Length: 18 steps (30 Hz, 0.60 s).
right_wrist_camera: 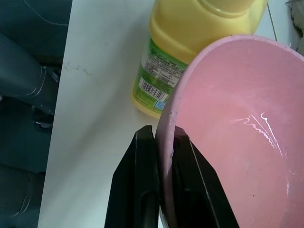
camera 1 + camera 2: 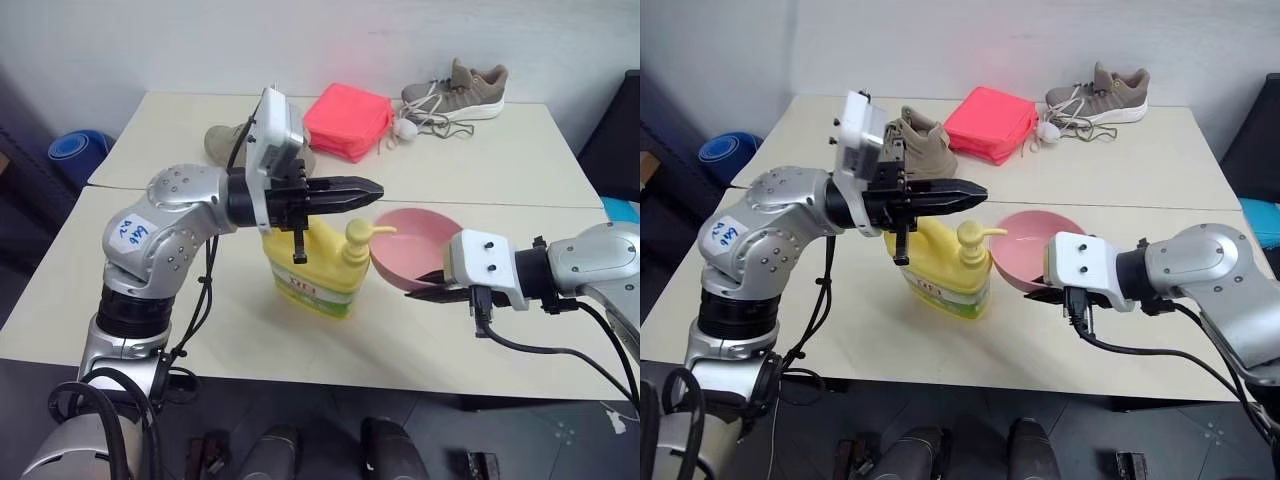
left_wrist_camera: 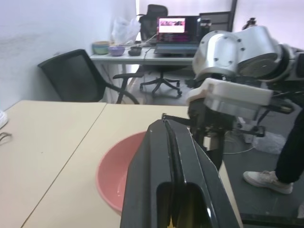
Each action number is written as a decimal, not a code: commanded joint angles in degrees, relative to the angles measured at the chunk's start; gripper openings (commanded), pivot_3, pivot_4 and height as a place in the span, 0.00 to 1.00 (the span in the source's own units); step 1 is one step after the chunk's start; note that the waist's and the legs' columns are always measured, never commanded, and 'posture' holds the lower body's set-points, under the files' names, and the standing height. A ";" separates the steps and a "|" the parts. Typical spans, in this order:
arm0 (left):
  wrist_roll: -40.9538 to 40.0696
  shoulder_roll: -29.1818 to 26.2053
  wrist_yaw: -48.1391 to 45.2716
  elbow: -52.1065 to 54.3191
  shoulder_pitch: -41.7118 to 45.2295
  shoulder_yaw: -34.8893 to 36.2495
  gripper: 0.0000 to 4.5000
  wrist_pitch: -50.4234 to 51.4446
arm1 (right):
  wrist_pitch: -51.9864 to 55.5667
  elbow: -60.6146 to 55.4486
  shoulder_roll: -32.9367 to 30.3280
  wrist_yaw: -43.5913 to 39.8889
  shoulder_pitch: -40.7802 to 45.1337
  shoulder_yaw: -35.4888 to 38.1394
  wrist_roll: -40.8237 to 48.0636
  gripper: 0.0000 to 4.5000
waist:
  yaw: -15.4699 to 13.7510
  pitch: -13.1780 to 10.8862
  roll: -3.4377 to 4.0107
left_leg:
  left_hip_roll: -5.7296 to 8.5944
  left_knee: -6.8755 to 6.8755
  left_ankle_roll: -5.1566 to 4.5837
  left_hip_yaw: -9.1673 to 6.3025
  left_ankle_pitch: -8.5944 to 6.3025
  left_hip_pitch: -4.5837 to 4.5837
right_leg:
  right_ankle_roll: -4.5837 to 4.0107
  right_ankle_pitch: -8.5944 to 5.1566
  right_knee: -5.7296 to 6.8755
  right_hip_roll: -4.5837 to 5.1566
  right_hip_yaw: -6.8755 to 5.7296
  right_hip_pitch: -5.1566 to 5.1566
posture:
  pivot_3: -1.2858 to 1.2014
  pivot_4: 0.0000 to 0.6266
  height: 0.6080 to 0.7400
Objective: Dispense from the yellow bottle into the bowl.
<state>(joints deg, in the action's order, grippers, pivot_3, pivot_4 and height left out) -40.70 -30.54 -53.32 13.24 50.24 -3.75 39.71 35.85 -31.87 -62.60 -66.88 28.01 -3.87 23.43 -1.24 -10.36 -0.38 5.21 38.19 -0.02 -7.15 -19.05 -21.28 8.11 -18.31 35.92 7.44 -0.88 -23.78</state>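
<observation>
Nearest you, the right gripper (image 1: 159,190) is clamped on the rim of the bowl (image 2: 420,245), one finger inside, one outside; the bowl sits tilted, its open side toward the bottle. Just left of it the yellow bottle (image 2: 310,265) stands upright on the table (image 2: 200,330), long axis vertical, pump spout (image 2: 372,232) pointing toward the bowl. Label shows red lettering, unreadable; a barcode faces the right wrist camera. The left gripper (image 2: 372,187), fingers pressed together and empty, points level across toward the right, just above the pump. A handwritten sticker (image 2: 132,233) on the left arm is illegible. Farther back: a tan shoe (image 2: 920,140), folded pink-red cloths (image 2: 348,120), another shoe (image 2: 455,92).
</observation>
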 commanded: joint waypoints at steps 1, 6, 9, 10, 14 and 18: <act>-1.45 -1.16 -1.18 2.67 0.71 0.75 0.00 1.73 | -0.54 -2.52 -1.62 -0.67 0.64 3.25 1.30 0.00 | -0.10 0.00 0.00 | 0.00 0.00 0.00 0.00 0.00 0.00 | 0.00 0.00 0.00 0.00 0.00 0.00 | 0.52 0.24 1.00; 2.57 0.63 2.29 1.57 0.22 -1.40 0.00 1.56 | 0.63 -4.10 -2.04 -0.29 0.66 4.45 2.26 0.00 | -0.23 0.00 0.00 | 0.04 0.02 -0.01 0.00 0.00 -0.01 | 0.01 0.00 -0.02 0.03 0.01 0.01 | 0.52 0.24 1.00; 2.65 1.30 2.90 2.23 -0.33 -2.46 0.00 3.19 | 1.50 -5.00 -2.39 -0.04 0.79 5.37 2.97 0.00 | -0.12 0.00 0.00 | 0.03 0.01 -0.01 0.01 0.00 -0.01 | 0.01 0.01 -0.01 0.02 0.01 0.01 | 0.52 0.24 1.00; 2.67 1.17 2.71 2.59 -0.57 -2.94 0.00 3.80 | 1.72 -5.18 -2.51 0.01 0.75 5.62 3.14 0.00 | -0.12 0.00 0.00 | 0.02 0.01 -0.01 0.01 0.00 -0.01 | 0.01 0.01 0.00 0.02 0.01 0.00 | 0.52 0.24 1.00; 3.98 0.11 2.98 3.28 -1.33 -4.65 0.00 5.71 | 2.55 -5.86 -3.15 0.33 -0.11 6.54 3.71 0.00 | -0.19 0.00 0.00 | 0.02 0.01 -0.01 0.01 0.00 -0.01 | 0.01 0.01 0.00 0.02 0.02 0.01 | 0.52 0.24 1.00; 5.59 -0.88 3.80 3.31 -1.98 -6.90 0.00 7.80 | 2.93 -6.46 -3.25 0.96 -1.23 7.40 4.07 0.00 | -0.25 0.00 0.00 | 0.03 0.05 -0.01 0.00 0.00 0.08 | 0.01 0.01 0.00 0.03 0.01 0.10 | 0.52 0.24 1.00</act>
<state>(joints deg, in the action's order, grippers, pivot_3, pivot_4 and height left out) -37.36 -30.26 -49.96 16.25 49.40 -8.09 45.20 38.88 -36.16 -64.80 -66.48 26.63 0.62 26.60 -1.49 -10.35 -0.38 5.23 38.23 -0.03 -7.15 -19.05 -21.20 8.12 -18.30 35.92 7.47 -0.87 -23.66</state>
